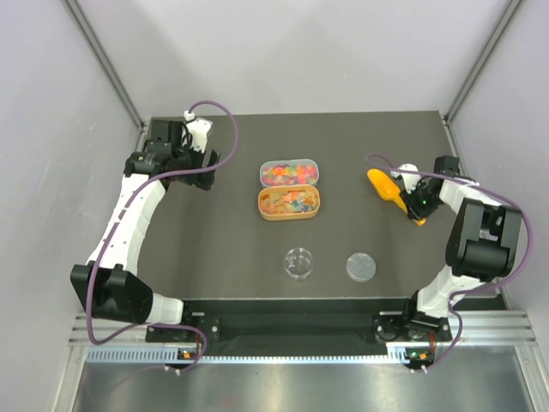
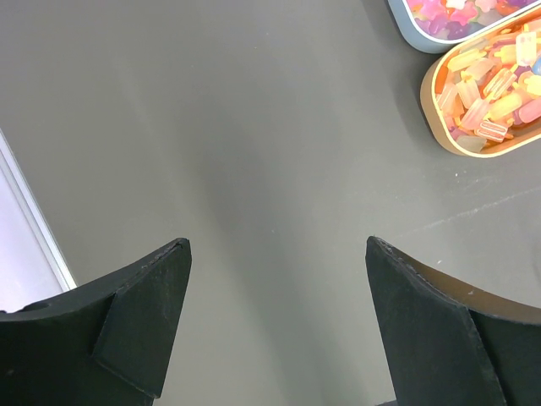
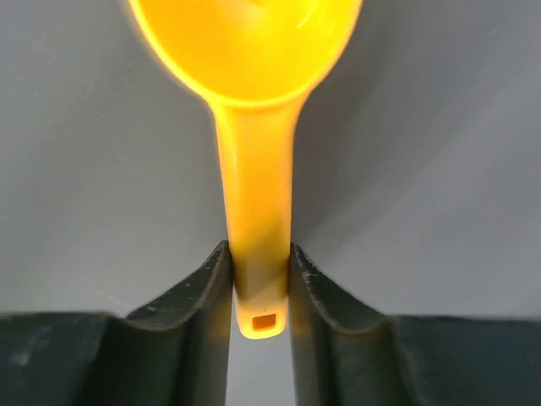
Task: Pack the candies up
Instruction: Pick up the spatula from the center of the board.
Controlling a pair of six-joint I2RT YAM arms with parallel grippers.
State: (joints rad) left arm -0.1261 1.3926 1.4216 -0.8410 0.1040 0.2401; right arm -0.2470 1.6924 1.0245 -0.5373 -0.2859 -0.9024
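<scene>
Orange plastic scoop (image 3: 254, 101) held at the handle end by my right gripper (image 3: 259, 271), jaws pinched tight on it. Left gripper (image 2: 275, 271) jaws wide apart, empty. Tiny multicoloured candies (image 1: 289, 202) sit in two oval tubs (image 1: 261, 204) mid dark desk (image 1: 214, 240). Step looks like scoop pickup. Next I'd carry it left to a tub and dig in.

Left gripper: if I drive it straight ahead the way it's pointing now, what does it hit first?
Most likely the bare table. The open left gripper aims at dark surface; the orange tray of candies sits right of that line. Depth is unclear.
</scene>
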